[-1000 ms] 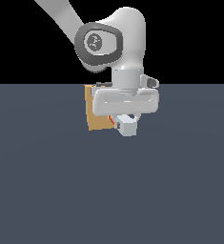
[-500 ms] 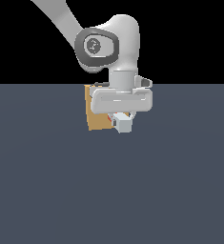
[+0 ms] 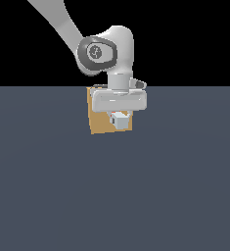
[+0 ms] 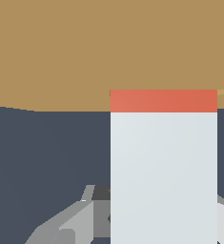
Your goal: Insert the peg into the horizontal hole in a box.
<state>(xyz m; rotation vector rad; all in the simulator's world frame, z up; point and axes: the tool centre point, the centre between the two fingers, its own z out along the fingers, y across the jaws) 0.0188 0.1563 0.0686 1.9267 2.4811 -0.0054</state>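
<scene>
Exterior view: my arm reaching down, wrist vertical, my pincer (image 3: 119, 119) clamped on the peg (image 3: 120, 120) before the box (image 3: 99, 120) on the counter (image 3: 114, 196), wrist view showing the peg's red end against the box face.

One peg (image 4: 163, 167), one box (image 3: 101, 122), one gripper (image 3: 120, 117)
</scene>
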